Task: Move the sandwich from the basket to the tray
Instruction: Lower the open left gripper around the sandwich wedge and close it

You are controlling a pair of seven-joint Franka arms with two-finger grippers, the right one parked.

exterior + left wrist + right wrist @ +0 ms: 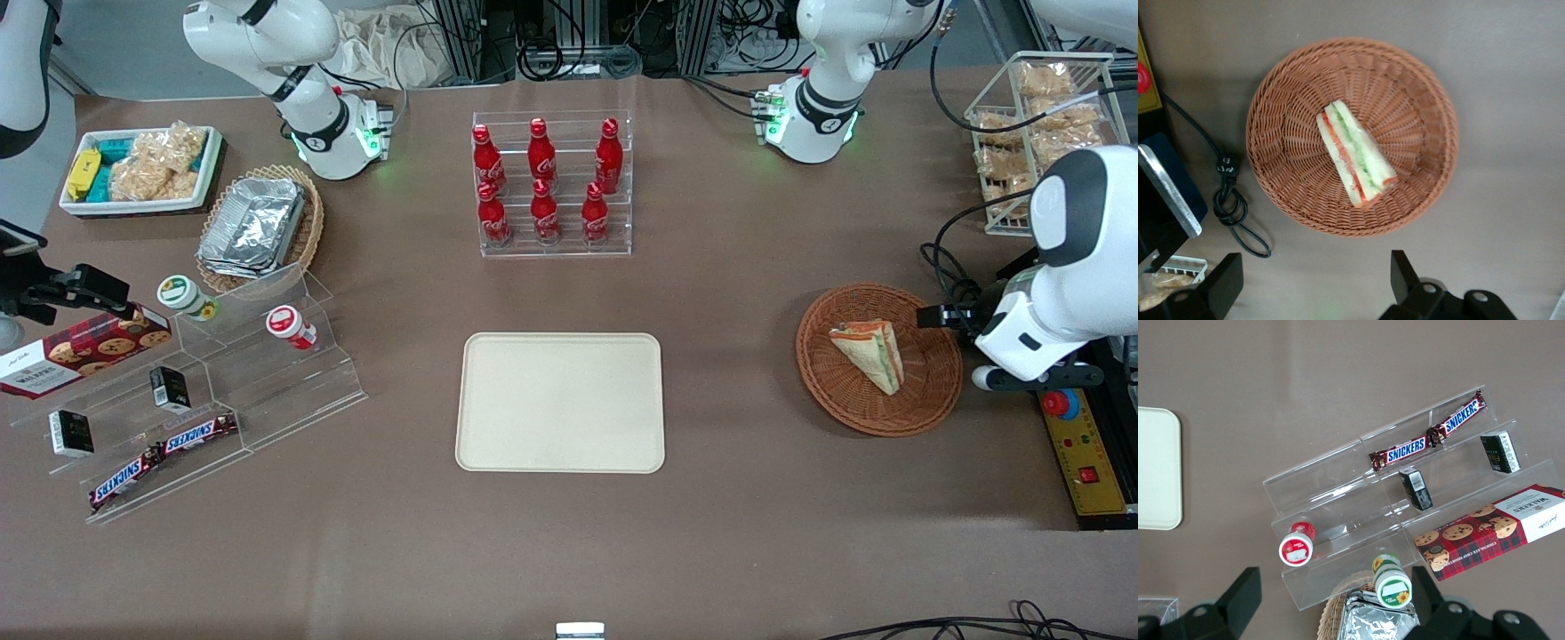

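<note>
The sandwich point(869, 354) point(1355, 152), a pale wedge with orange, red and green layers, lies in the round reddish-brown wicker basket point(929, 404) point(1281, 133). The basket stands on the brown table toward the working arm's end. The cream tray point(560, 402) lies bare at the table's middle. My gripper point(944, 316) point(1315, 280) hovers open just outside the basket's rim, at the rim's edge toward the working arm's end. Its two black fingers point(1405, 273) are spread wide over bare tabletop with nothing between them.
A control box with a red button point(1060, 404) and a looped black cable point(1231, 207) lie close beside the basket. A rack of red bottles point(551, 182) stands farther from the front camera than the tray. A clear stepped shelf of snacks point(204, 400) sits toward the parked arm's end.
</note>
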